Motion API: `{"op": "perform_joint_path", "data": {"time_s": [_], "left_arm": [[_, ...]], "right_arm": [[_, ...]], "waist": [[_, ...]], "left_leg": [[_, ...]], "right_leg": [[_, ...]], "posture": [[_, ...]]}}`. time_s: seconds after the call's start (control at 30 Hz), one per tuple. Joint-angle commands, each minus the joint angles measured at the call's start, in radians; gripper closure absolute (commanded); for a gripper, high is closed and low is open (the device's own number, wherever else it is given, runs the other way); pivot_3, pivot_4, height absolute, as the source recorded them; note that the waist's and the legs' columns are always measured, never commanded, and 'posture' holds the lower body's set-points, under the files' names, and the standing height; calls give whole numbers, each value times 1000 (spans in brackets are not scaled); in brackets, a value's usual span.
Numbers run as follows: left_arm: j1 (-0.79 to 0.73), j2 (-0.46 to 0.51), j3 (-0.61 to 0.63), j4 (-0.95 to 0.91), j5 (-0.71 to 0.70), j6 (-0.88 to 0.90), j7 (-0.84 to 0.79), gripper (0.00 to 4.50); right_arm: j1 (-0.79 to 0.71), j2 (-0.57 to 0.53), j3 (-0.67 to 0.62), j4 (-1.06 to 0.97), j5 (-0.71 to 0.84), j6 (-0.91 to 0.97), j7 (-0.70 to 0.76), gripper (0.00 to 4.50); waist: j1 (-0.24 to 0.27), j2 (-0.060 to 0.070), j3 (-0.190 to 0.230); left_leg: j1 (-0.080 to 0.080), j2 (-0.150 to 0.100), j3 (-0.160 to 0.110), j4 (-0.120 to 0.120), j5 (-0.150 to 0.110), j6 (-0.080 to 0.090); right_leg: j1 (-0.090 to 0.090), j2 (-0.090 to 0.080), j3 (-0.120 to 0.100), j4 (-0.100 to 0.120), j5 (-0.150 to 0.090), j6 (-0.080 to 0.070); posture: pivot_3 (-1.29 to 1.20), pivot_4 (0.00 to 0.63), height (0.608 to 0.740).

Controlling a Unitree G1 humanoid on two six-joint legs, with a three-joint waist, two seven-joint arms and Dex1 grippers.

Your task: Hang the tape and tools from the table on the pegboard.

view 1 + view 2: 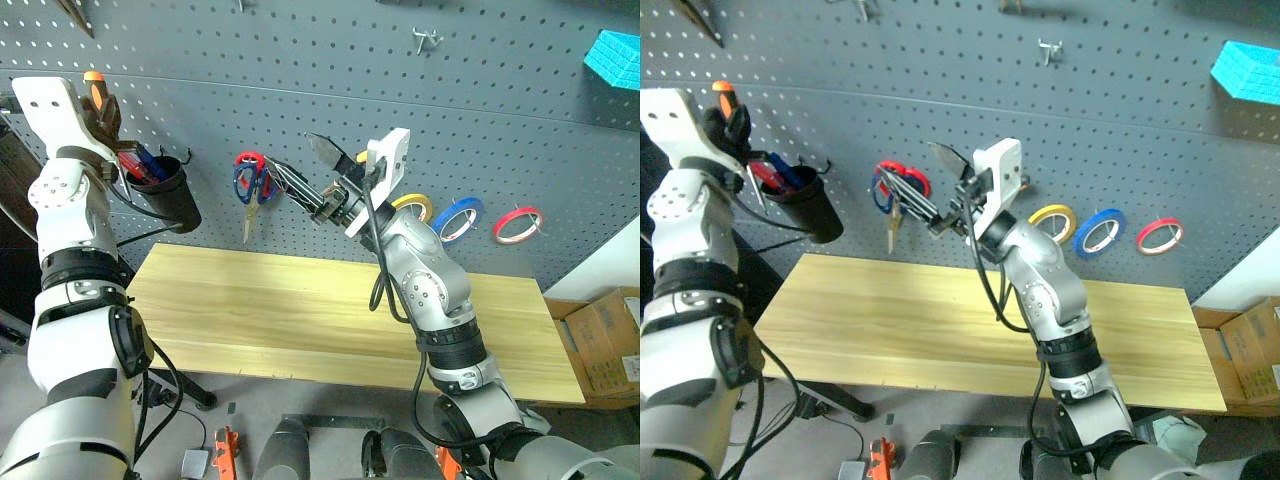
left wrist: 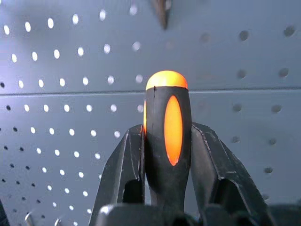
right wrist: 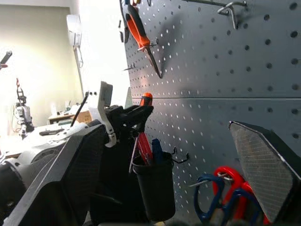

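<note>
My left gripper is shut on the small orange-and-black-handled tool, held high against the pegboard at the far left. The tool's thin shaft points down at a black cup hung on the board. Pliers with orange-and-black handles hang on a hook higher up. The dark-blue-handled scissors hang beside red-handled ones. On a peg further right hangs the blue tape. My right gripper stands open and empty just right of the scissors, above the table.
A yellow tape roll and a red one hang either side of the blue roll. The black cup holds red and blue items. A bare metal hook sits high on the board. Cardboard boxes stand right of the table.
</note>
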Motion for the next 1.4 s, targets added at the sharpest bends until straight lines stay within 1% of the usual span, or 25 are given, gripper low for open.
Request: {"op": "perform_joint_path", "data": {"time_s": [0.03,0.13,0.27,0.43,0.53,0.6,0.87,1.4], "left_arm": [[33,-13,7,-100,-26,11,6,3531],[46,-16,10,-164,-41,43,0,3531],[-10,-14,-4,-203,-69,65,-50,3531],[-131,-25,-26,-154,-70,35,-97,3531],[-157,-35,-33,-117,-62,18,-95,3531],[-151,-39,-35,-105,-62,6,-100,3531],[-79,-41,-24,-70,-74,-31,-112,3531],[-37,-40,-17,-14,-77,-57,-101,3531]], "right_arm": [[0,-1,2,-52,-3,-14,-5,0],[-3,-2,3,-46,-3,-10,0,0],[-12,-3,2,-31,-6,-14,8,0],[-25,6,1,-11,-9,-23,12,0],[-25,9,3,-8,-13,-28,13,0],[-23,8,2,-9,-16,-30,10,0],[4,-7,-4,-41,-15,-20,-8,0],[28,-20,4,-71,-11,-4,-27,0]], "waist": [[0,0,-4],[0,0,-7],[2,-1,-7],[6,-1,-8],[2,1,-10],[0,4,-11],[-10,4,-11],[-20,4,-11]], "left_leg": [[0,0,0,0,0,0],[2,0,0,0,1,2],[2,0,0,0,4,4],[8,0,-2,0,5,5],[13,0,-1,0,5,5],[15,0,0,-1,5,5],[16,1,0,-1,5,6],[16,1,0,-1,6,7]], "right_leg": [[0,0,0,0,0,0],[1,0,0,1,1,-1],[3,1,0,1,2,-3],[11,1,-2,-2,1,-1],[15,1,0,-3,0,0],[15,1,1,-2,0,0],[15,3,1,0,0,-1],[15,3,1,0,0,-1]], "posture": [[269,35,740],[274,35,740],[285,33,740],[289,31,740],[282,32,740],[275,34,740],[259,45,740],[248,66,740]]}}
